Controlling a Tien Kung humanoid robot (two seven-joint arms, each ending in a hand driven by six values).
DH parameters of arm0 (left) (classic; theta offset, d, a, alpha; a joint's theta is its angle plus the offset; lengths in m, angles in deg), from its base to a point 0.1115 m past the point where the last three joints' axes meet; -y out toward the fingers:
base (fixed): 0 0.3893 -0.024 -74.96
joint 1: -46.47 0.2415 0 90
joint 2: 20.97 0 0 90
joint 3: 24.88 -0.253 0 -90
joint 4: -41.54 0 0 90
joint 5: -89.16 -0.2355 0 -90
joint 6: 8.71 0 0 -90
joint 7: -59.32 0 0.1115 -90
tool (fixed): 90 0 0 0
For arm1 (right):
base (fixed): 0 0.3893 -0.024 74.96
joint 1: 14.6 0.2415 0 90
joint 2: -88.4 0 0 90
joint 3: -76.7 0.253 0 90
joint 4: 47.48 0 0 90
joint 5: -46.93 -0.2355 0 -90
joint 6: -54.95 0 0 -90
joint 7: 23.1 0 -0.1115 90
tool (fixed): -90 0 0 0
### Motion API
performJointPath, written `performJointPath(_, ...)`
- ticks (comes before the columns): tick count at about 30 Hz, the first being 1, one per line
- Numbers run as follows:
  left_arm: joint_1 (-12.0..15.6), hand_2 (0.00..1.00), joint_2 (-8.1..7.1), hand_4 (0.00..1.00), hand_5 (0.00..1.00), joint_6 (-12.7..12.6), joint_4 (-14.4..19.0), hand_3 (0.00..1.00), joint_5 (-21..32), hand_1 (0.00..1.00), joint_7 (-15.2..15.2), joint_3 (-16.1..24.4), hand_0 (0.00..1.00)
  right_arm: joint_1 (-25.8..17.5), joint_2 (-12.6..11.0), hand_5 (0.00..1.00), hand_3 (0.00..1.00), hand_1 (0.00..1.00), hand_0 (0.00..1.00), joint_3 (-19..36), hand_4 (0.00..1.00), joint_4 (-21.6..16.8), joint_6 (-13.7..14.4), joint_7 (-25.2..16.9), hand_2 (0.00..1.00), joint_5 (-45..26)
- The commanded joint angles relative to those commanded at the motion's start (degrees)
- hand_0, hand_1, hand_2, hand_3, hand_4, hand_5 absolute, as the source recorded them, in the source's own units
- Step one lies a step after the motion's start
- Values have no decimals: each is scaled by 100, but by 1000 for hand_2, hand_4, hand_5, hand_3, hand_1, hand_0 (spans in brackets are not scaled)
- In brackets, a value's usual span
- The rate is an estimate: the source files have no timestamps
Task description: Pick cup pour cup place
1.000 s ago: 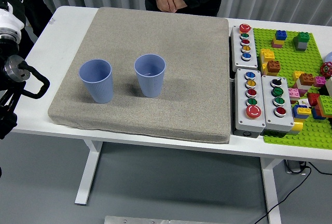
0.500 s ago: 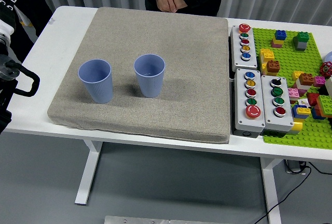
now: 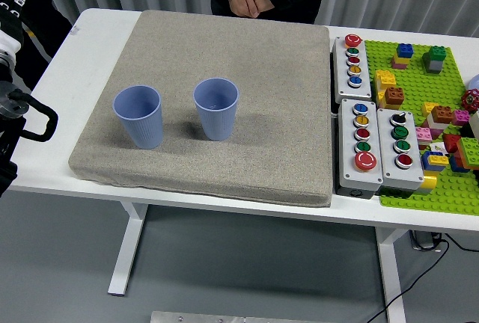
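Since the picture of one second ago the left hand has drawn back toward the left edge and now sits left of the grey mat, over the white table, well apart from both cups; in the last half second it has hardly moved. Only a part of this hand is visible at the edge, so I cannot tell if its fingers are open or closed, but it holds nothing. On the mat, the left cup stands upright, and just beside it to the right the right cup stands upright too, both exactly where they were. At the far side of the mat, a person's hands are folded together and touch nothing. Right of the mat lie the button boxes and the green brick plate. I judge that the work is finished, because the hand has drawn back and no cup is touched.
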Motion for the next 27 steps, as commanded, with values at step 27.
performJointPath(27, 259, 770, 2, 765, 998, -110, 60, 800, -247, 732, -32, 48, 732, -132, 5, 79, 560, 634, 674, 229, 2, 0, -69, 47, 555, 281)
